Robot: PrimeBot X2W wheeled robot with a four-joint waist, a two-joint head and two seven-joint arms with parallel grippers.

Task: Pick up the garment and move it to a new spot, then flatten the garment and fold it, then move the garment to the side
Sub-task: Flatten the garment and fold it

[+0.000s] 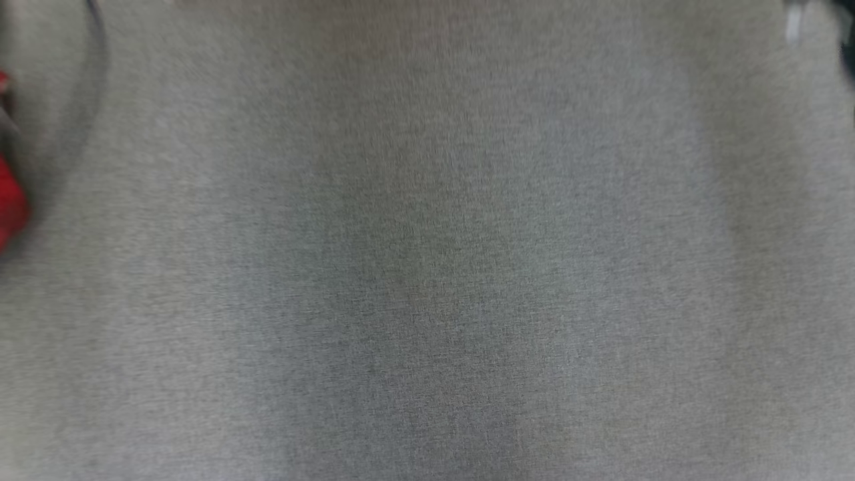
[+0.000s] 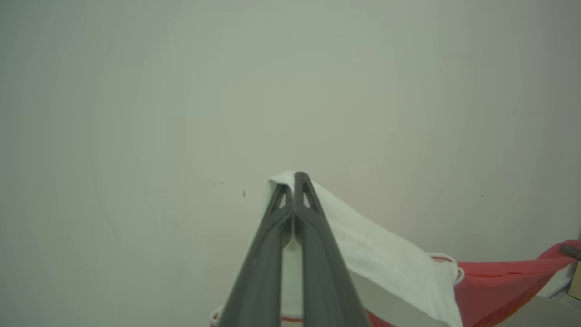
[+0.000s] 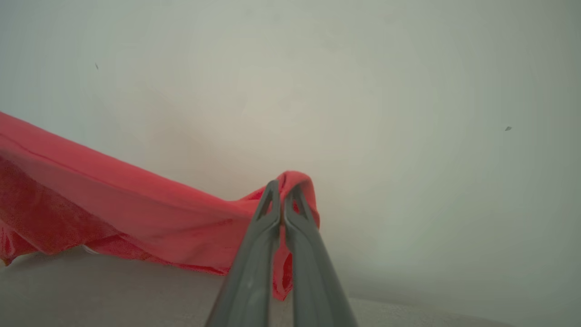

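1. My left gripper was closed tight on a white corner of the red-and-white garment. The cloth was pinched between both fingers and lapped over their tips.
2. My right gripper was likewise closed, pinching a bunched red edge of the same garment.
3. The garment hung stretched between my two grips, lifted off the grey fabric-covered surface. Its middle sagged low, and I could not tell whether the lowest fold touched that surface.
4. The head view was blurred, and a sliver of red cloth at its left edge was probably part of the garment.
5. I judged the cloth light, thin and limp. It draped and creased freely, so it would slump wherever it was unsupported and could slip out of a shallow pinch.
6. To my mind the best holds were hems or corners well apart, taken with a deep bite. That would keep the span taut enough to lay down flat.
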